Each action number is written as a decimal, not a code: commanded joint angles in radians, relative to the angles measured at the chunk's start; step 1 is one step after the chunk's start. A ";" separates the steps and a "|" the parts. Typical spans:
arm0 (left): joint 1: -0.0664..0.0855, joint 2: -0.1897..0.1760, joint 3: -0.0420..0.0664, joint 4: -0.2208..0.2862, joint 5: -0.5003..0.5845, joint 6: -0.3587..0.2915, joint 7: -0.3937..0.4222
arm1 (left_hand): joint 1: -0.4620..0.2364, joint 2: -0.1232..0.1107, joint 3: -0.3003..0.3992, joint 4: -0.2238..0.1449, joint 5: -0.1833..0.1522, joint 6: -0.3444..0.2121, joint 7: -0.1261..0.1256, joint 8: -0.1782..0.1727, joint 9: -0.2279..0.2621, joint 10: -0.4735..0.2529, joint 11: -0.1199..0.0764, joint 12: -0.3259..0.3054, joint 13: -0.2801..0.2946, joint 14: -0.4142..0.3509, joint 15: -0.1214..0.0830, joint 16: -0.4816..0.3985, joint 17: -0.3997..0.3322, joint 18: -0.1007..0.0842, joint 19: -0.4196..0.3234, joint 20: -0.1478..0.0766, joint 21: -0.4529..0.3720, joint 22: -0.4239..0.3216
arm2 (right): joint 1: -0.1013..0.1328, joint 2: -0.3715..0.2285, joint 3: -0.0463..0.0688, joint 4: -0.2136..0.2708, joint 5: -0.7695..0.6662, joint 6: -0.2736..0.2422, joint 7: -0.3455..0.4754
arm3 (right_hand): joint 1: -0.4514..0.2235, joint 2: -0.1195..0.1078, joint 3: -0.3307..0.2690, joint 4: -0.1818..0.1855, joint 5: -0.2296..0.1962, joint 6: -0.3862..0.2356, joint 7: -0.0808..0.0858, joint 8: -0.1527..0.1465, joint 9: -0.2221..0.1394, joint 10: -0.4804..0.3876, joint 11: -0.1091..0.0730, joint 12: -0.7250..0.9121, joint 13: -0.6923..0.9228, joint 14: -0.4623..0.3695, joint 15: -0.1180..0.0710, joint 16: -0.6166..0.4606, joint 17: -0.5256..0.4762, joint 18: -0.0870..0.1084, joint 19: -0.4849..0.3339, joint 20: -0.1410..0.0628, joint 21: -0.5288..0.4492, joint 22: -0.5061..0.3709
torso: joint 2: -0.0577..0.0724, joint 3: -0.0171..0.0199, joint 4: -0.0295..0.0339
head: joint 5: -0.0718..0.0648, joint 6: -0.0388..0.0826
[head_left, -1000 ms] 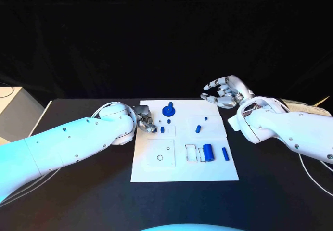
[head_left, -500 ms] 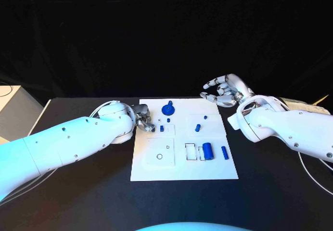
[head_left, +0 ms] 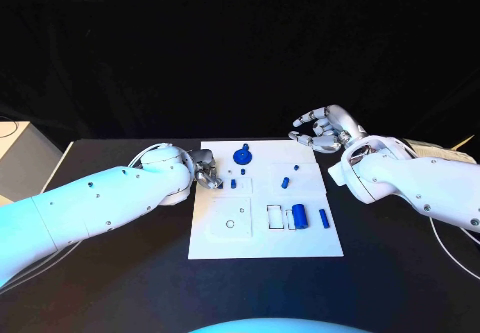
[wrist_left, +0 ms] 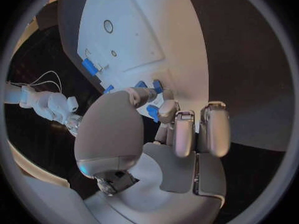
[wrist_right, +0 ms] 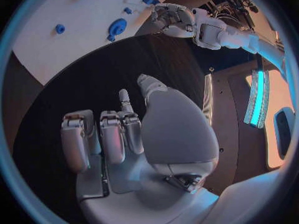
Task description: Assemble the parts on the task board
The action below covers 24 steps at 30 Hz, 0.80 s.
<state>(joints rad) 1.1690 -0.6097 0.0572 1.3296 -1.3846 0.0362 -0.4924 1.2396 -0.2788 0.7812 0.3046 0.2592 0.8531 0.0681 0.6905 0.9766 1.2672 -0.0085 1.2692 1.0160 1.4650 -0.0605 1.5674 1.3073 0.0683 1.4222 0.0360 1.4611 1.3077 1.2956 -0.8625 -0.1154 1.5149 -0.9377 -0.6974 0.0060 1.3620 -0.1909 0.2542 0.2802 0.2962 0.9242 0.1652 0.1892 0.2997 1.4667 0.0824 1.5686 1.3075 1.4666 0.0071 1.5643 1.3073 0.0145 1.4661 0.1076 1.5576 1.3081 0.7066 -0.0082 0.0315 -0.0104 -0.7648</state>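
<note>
The white task board point(head_left: 262, 243) lies in the middle of the black table. On it are a round blue knob point(head_left: 242, 157), several small blue pegs point(head_left: 233, 184) point(head_left: 242, 173) and pieces, a blue cylinder point(head_left: 299, 216) and a blue bar point(head_left: 323, 218). My left hand point(head_left: 207, 172) sits at the board's left edge with its fingers curled in, fingertips point(wrist_left: 167, 108) just short of the small pegs point(wrist_left: 157, 86); a small blue piece shows at its fingertips. My right hand point(head_left: 325, 132) hangs above the table beyond the board's far right corner, fingers point(wrist_right: 99, 134) loosely bent and apart, holding nothing.
The board has a round hole point(head_left: 230, 225) in a square recess and a rectangular slot point(head_left: 274, 218) beside the cylinder. A pale box point(head_left: 20, 163) stands off the table's left edge. Bare black table lies on the near side of the board.
The right hand has not moved. The left hand stays at the board's left edge and the parts have not moved.
</note>
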 commanded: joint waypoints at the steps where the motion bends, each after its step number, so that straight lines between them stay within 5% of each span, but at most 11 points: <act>1: 0.000 0.003 0.000 0.001 0.001 0.030 0.007 | 0.008 -0.002 0.187 -0.194 0.006 0.008 0.000 0.002 0.034 0.009 0.000 0.001 -0.001 0.106 -0.005 0.003 0.263 -0.011 0.008 0.001 0.005 0.006 | -0.001 0.000 0.000 0.001 -0.011 0.001 0.012 | -0.010 0.001 0.003 0.003 0.002 -0.006 0.000 0.005 0.000 0.104 0.001 0.002 0.263 0.100 0.001 0.000 0.247 -0.010 0.098 0.001 -0.003 0.252 | 0.000 0.0007 -0.0003 | 0.000 -0.001; 24: 0.000 0.017 0.000 -0.015 -0.001 0.034 -0.001 | 0.008 -0.002 0.187 -0.194 0.006 0.008 0.000 0.002 0.034 0.009 0.000 0.001 -0.001 0.106 -0.005 0.003 0.263 -0.011 0.008 0.001 0.005 0.006 | -0.002 -0.001 0.000 0.007 -0.011 0.001 0.012 | -0.010 0.001 0.003 0.003 0.002 -0.006 0.000 0.005 0.000 0.104 0.001 0.002 0.263 0.100 0.001 0.000 0.247 -0.010 0.098 0.001 -0.003 0.252 | 0.001 0.0013 -0.0013 | 0.000 -0.004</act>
<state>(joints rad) 1.1707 -0.5976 0.0581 1.3134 -1.3849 0.0485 -0.4957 1.2395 -0.2790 0.7813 0.3046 0.2591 0.8517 0.0695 0.6891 1.0113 1.2672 -0.0085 1.2692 1.0159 1.4649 -0.0605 1.5674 1.3073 0.0683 1.4222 0.0360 1.4610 1.3075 1.2946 -0.8632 -0.1154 1.5197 -0.9382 -0.6974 0.0065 1.3620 -0.1909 0.2542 0.2802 0.2962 0.9242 0.1652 0.1892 0.2997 1.4667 0.0824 1.5686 1.3074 1.4666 0.0071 1.5643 1.3073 0.0144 1.4661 0.1076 1.5576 1.3078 0.7069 -0.0065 0.0304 -0.0099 -0.7679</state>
